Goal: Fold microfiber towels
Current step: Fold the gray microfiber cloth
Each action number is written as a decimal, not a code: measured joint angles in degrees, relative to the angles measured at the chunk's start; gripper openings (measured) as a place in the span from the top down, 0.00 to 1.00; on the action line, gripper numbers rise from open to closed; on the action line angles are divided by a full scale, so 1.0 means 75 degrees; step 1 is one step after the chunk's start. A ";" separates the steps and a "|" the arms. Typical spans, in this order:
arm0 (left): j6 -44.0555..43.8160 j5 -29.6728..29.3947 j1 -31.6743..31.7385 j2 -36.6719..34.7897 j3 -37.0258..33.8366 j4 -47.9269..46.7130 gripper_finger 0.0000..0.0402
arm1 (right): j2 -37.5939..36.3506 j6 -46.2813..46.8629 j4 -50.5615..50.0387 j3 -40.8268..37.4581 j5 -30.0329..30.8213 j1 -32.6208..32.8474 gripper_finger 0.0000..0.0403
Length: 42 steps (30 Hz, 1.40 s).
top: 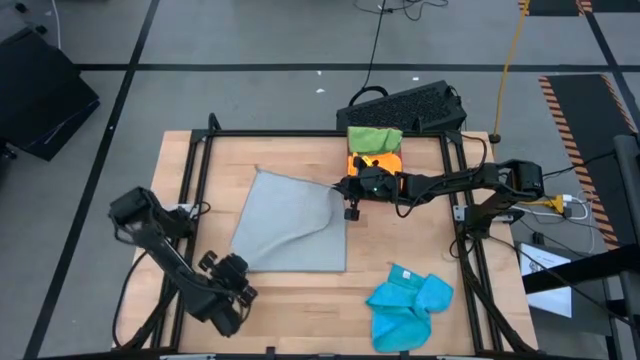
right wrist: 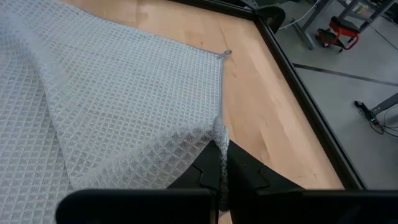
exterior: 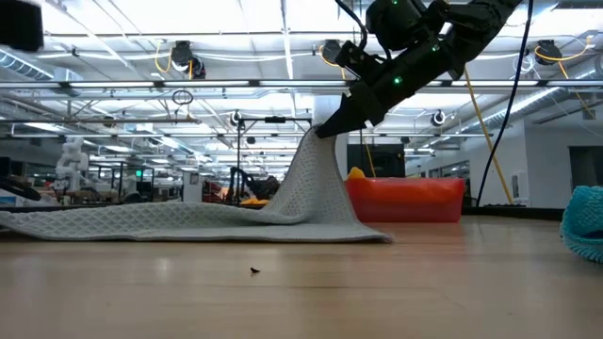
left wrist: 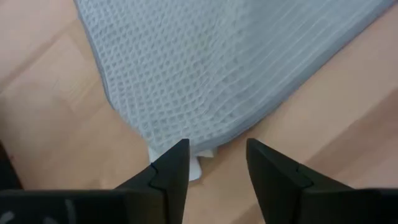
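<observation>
Grey towel spread mid-surface, unfolded apart from one raised corner. Right gripper fingers pressed together, pinching that corner and holding it above the wooden surface. Left gripper at the near corner, fingers spread, straddling the hem without gripping it. First fold judged barely begun. Orange towel and bright green towel stacked in the red tray at the far edge, seemingly done. Blue towel crumpled at the near right, not yet folded.

Low view only: cloth peaked like a tent under the right gripper. Left wrist view only: white tag beneath the near corner. Right wrist view only: hanging loop at the far corner.
</observation>
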 joint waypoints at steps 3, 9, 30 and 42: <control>0.0174 0.0245 0.0000 0.0513 0.0000 -0.0006 0.55 | 0.0000 0.0000 -0.0006 0.0000 0.0000 0.0000 0.99; 0.0353 0.0435 -0.0095 0.1166 -0.0003 -0.0491 0.39 | 0.0000 0.0003 -0.0064 0.0000 0.0000 0.0000 0.99; 0.1288 -0.0588 0.0454 0.1430 -0.0218 -0.2120 0.91 | 0.0000 -0.0192 -0.0151 0.0000 -0.0211 0.0000 0.99; 0.5247 0.2060 0.0970 0.1194 0.1528 -0.2148 0.97 | 0.0000 -0.0644 -0.0736 0.0000 -0.0427 0.0000 0.99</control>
